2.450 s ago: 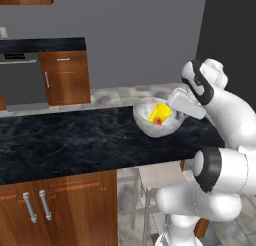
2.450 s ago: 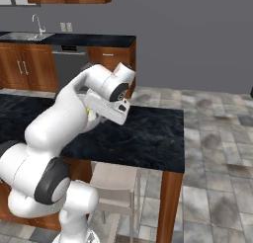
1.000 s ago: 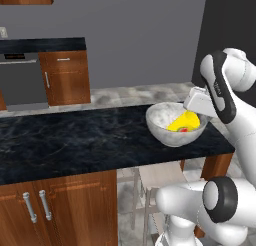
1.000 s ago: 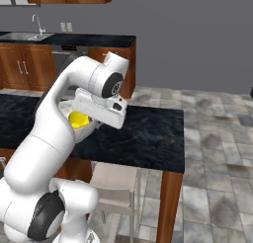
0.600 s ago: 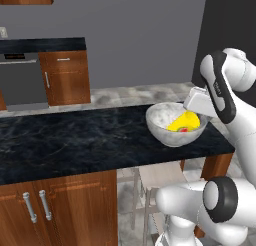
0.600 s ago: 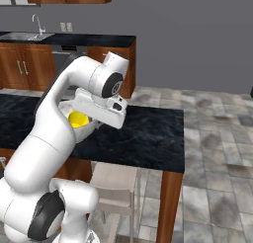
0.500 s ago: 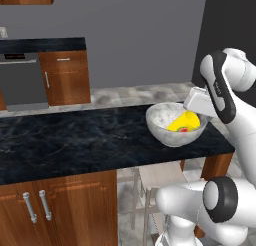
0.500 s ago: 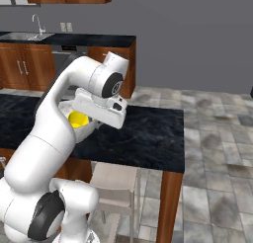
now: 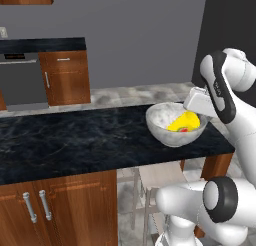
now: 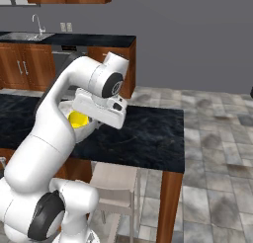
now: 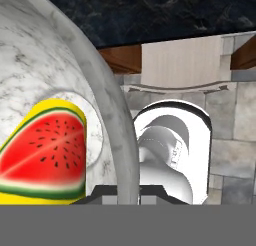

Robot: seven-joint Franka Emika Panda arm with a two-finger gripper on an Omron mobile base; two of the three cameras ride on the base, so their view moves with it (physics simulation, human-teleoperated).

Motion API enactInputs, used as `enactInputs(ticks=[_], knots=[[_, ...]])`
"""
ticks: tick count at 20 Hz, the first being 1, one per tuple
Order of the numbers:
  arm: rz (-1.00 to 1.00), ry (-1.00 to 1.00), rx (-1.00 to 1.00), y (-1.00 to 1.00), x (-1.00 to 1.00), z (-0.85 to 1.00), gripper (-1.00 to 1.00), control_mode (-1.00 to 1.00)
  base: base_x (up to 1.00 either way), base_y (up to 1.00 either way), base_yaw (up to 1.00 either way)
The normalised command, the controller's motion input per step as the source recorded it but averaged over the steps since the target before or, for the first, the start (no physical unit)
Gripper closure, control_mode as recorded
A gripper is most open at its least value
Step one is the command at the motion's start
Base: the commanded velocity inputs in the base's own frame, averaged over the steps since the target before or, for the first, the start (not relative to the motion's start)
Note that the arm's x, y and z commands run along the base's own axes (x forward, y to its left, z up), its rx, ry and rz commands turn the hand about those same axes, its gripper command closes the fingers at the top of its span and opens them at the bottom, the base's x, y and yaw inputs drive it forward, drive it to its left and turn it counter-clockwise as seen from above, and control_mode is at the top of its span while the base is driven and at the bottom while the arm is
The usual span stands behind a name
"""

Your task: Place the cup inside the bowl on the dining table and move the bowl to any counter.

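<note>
Hand view: gripper [image 11: 128, 190] clamped on bowl [image 11: 55, 80] rim, one finger inside, one outside. Left base view: bowl [image 9: 175, 123] at right end of desk [image 9: 75, 140], tilted, whether lifted or touching cannot tell. Cup [image 9: 184, 123] lying on side inside bowl, watermelon mark facing camera.

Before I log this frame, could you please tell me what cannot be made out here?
- Gripper fingertips: hand view, cut off by the bottom edge where they pinch the bowl rim.
- Cup: right base view, partly behind the arm.
- Bowl base, left base view: contact with the dining table unclear.
</note>
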Motion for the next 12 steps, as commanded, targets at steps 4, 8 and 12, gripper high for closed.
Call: enactInputs(ticks=[4,8,12], knots=[[0.0,0.0,0.0,0.0,0.0,0.0,1.0,1.0,-0.8,0.1,0.0],[0.0,0.0,0.0,0.0,0.0,0.0,1.0,1.0,-1.0,0.28,0.0],[0.0,0.0,0.0,0.0,0.0,0.0,1.0,1.0,-0.79,0.4,0.0]])
